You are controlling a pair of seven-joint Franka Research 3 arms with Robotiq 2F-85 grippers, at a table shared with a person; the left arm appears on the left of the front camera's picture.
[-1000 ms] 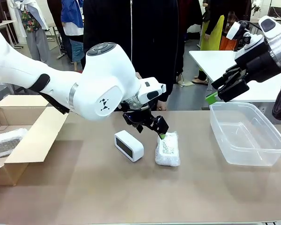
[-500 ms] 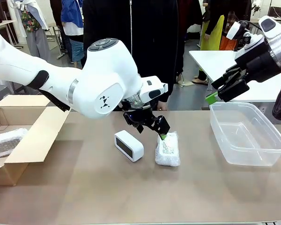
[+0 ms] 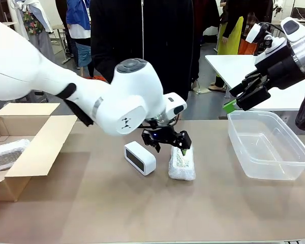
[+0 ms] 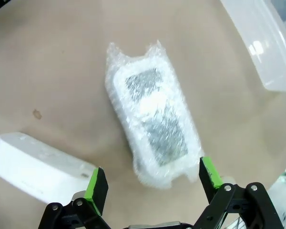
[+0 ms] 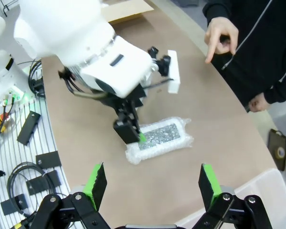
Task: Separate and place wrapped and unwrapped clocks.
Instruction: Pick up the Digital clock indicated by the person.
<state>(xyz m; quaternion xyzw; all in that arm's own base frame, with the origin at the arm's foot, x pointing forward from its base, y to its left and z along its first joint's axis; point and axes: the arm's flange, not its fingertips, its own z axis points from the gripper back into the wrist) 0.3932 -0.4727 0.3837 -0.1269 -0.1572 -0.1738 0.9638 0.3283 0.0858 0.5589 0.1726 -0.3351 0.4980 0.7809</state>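
In the left wrist view the left gripper (image 4: 151, 179) rises from the bottom edge, jaws spread wide and holding nothing. The wrapped clock (image 4: 152, 126) lies straight ahead of it at mid frame. The bundle's near end sits between the two green pads (image 4: 96, 183) with a gap on either side; whether the pads are down at its level I cannot tell. Its long axis runs from lower right to upper left, tilted somewhat off the line the fingers point along, so the jaws span its short side. Going straight down looks enough for a grip across the width, though a slight wrist roll would square it.

The bare clock (image 4: 38, 167) lies at lower left, just beside the pad there and apart from the bundle, and that pad may brush it.

Farther off, at the front view's upper right, the right gripper (image 3: 246, 96) hangs high near the tub (image 3: 269, 175). It is likewise spread and empty, well apart from both clocks, so the left arm is nearer. Another wrapped clock (image 3: 5, 155) lies in the box (image 3: 38, 152) at far left.
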